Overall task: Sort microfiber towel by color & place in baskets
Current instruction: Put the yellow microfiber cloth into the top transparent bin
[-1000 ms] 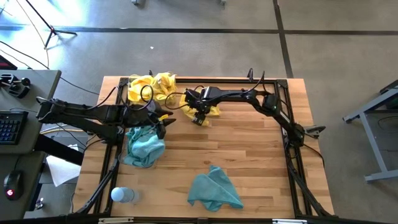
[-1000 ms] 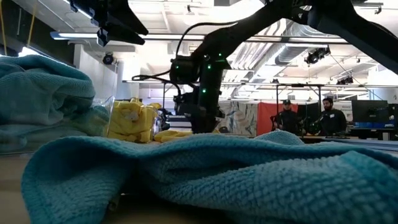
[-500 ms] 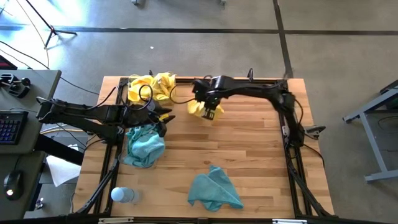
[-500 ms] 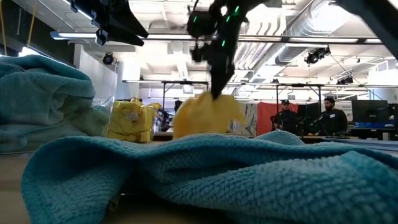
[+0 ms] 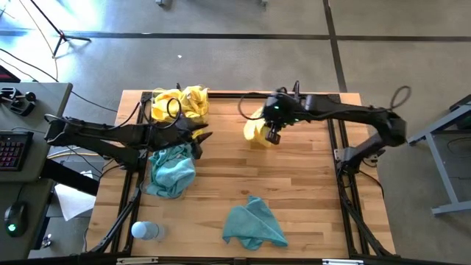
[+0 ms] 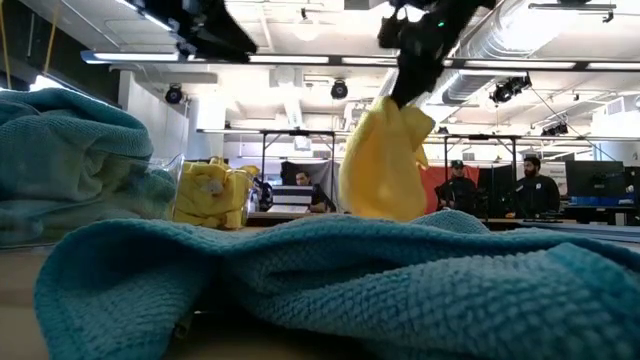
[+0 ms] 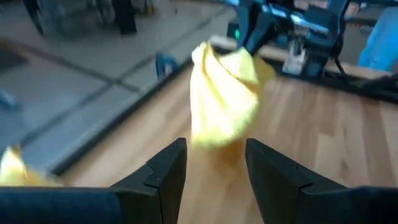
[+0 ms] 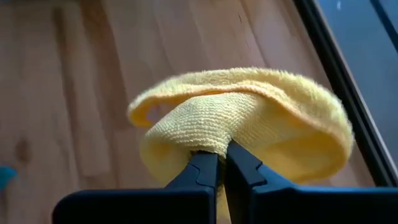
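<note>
My right gripper is shut on a bright yellow towel, held above the far middle of the table. The towel also shows in the low view and in the left wrist view. My left gripper is open and empty, just beyond the clear bin holding teal towels, its fingers pointing toward the yellow towel. A second clear bin at the far left holds yellow towels. A loose teal towel lies crumpled on the table near the front edge. My right gripper pinches a bunched fold of the yellow towel between its two shut fingers. The cloth bulges out around the fingertips. In the low view the towel hangs below the gripper in a slack bundle, lifted clear of the table.
A small pale bottle lies at the near left corner. The black metal frame runs along the table's edges. Bare wood shows in the middle and right of the table. People stand in the room beyond the table.
My right gripper has risen with the yellow towel, lifting it clear of the table, and has gone toward the table's right edge. The towel now hangs bunched below it. My left gripper has shifted slightly toward the right.
</note>
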